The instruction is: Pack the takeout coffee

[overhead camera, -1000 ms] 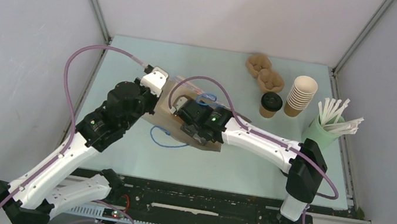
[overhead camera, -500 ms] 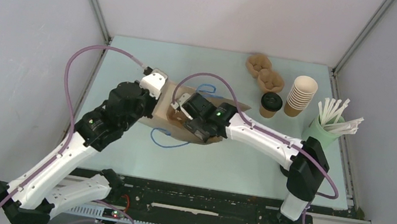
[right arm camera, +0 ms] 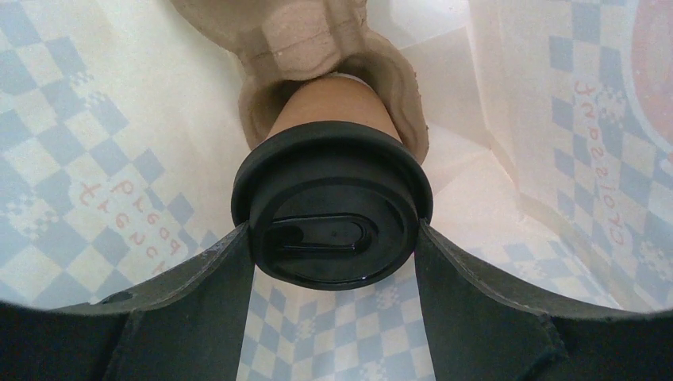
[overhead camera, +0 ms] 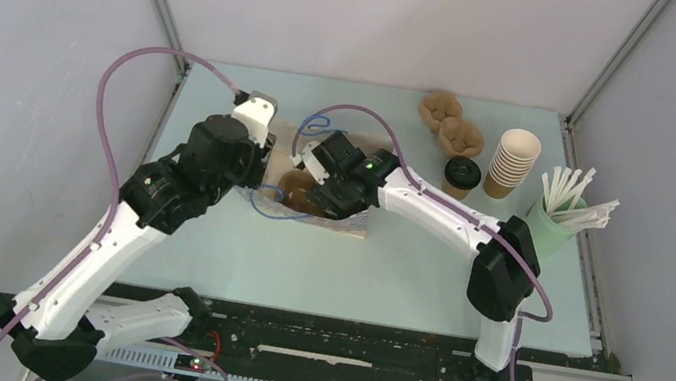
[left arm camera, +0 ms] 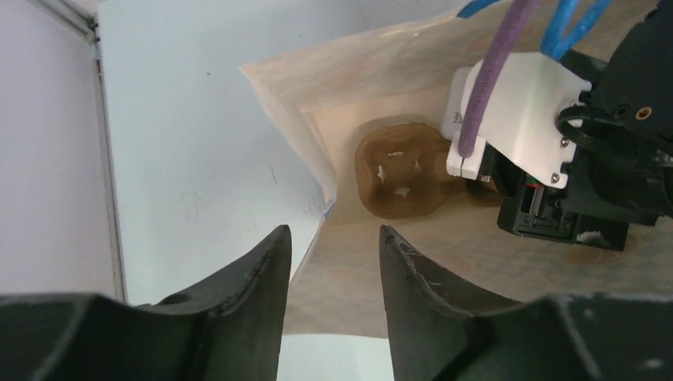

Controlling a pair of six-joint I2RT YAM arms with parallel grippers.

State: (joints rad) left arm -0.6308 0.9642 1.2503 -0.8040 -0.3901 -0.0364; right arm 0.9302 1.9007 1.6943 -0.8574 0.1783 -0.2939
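Observation:
One takeout coffee cup (right arm camera: 332, 214), brown with a black lid, sits in a moulded pulp carrier (right arm camera: 262, 32) inside a checked paper bag (right arm camera: 95, 143). My right gripper (right arm camera: 333, 238) is inside the bag, shut on that cup's lid. From above, the right gripper (overhead camera: 319, 186) reaches into the bag (overhead camera: 354, 225), which stands upright. My left gripper (left arm camera: 333, 238) stands open just outside the bag's mouth edge (left arm camera: 317, 171), with nothing between its fingers. The carrier (left arm camera: 401, 178) shows inside the bag. A second lidded takeout coffee cup (overhead camera: 461, 178) stands on the table at the back right.
A tall stack of lidless brown cups (overhead camera: 512, 162) stands beside the second cup. Spare pulp carriers (overhead camera: 450, 124) lie behind it. A green holder with wrapped straws (overhead camera: 561, 212) is at the far right. Blue bag handles (overhead camera: 271, 203) lie loose by the bag.
My left gripper has opened and let go of the bag's edge. The right gripper moved left, deeper into the bag, and the bag shifted toward the back.

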